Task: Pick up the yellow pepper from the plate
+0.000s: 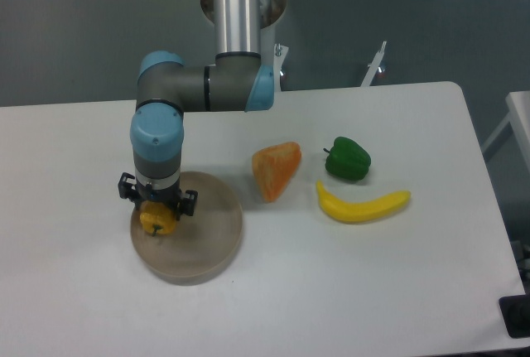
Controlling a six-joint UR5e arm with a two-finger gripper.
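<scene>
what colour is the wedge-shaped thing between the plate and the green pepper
Orange, with a paler streaked face; the fixed camera, the only view, shows it.

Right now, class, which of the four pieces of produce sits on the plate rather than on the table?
The yellow pepper, under the gripper on the plate. The orange wedge, green pepper and banana lie on the table.

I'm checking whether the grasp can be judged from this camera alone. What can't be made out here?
- Yellow pepper: upper part covered by the gripper; contact unclear.
- Plate: upper-left rim hidden behind the gripper.
- Arm: cut off by the top edge.
</scene>
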